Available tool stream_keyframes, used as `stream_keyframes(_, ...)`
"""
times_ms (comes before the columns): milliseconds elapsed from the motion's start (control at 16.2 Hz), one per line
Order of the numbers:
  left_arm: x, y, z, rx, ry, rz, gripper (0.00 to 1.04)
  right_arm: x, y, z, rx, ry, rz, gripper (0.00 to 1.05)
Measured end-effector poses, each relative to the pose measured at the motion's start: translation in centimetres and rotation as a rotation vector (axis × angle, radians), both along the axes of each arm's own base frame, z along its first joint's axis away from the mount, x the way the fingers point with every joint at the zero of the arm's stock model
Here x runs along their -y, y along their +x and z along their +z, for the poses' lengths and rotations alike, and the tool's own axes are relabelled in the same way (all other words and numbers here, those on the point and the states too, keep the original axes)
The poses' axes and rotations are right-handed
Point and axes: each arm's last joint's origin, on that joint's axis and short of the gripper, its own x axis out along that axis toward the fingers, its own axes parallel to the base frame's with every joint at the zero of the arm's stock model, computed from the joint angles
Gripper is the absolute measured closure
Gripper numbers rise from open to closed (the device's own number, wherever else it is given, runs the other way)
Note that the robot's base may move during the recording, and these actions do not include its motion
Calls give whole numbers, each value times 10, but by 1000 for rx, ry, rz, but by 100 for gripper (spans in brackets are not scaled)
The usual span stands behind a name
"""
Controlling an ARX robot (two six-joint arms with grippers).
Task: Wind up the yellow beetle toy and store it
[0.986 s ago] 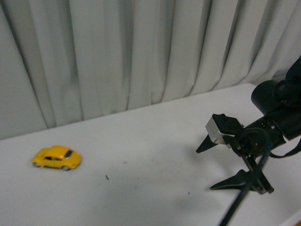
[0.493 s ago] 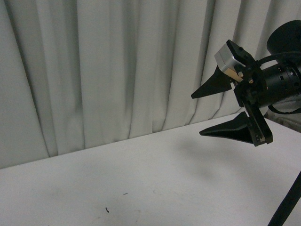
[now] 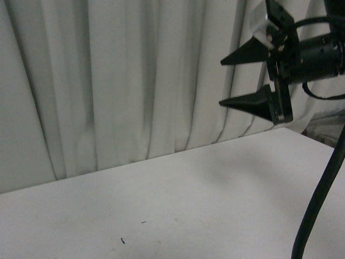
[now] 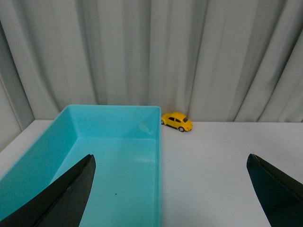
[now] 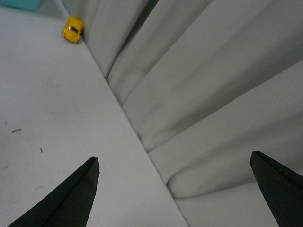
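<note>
The yellow beetle toy (image 4: 177, 121) stands on the white table against the curtain, just past the far corner of a turquoise bin (image 4: 71, 142). It also shows small and far off in the right wrist view (image 5: 73, 29). It is out of the front view. My left gripper (image 4: 170, 189) is open and empty, well back from the toy, over the bin's edge and the table. My right gripper (image 3: 221, 82) is open and empty, raised high above the table at the right, pointing toward the curtain.
A grey pleated curtain (image 3: 135, 81) runs along the table's back edge. The white table (image 3: 161, 205) has a few small dark specks. A black cable (image 3: 323, 199) hangs at the right. A corner of the turquoise bin (image 5: 19, 4) shows in the right wrist view.
The front view has swung up and away, so the toy has left it. My right gripper has risen from just above the table to high in front of the curtain, still open.
</note>
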Motion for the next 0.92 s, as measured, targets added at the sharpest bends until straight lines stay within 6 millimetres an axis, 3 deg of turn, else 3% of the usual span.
stream_keyframes(62, 0, 0, 0, 0, 0, 0, 7, -1, -2, 15, 27, 16, -2, 7)
stream_keyframes(123, 0, 0, 0, 0, 0, 0, 7, -8, -4, 28, 148, -26, -150, 14)
stream_keyframes(185, 0, 0, 0, 0, 0, 0, 7, -25, -25, 28, 185, 79, -394, 26)
stream_keyframes(308, 0, 0, 0, 0, 0, 0, 7, -54, -69, 19, 143, 446, -652, 50)
stream_keyframes(370, 0, 0, 0, 0, 0, 0, 7, -72, -108, 3, 48, 641, -745, 71)
stream_keyframes(678, 0, 0, 0, 0, 0, 0, 7, -87, -137, -9, 5, 691, -762, 89)
stream_keyframes(801, 0, 0, 0, 0, 0, -1, 7, -101, -164, -15, 57, 734, -722, 103)
stream_keyframes(862, 0, 0, 0, 0, 0, 2, 7, -102, -170, -19, 81, 746, -723, 103)
stream_keyframes(924, 0, 0, 0, 0, 0, -2, 7, -114, -178, -44, 28, 738, -729, 103)
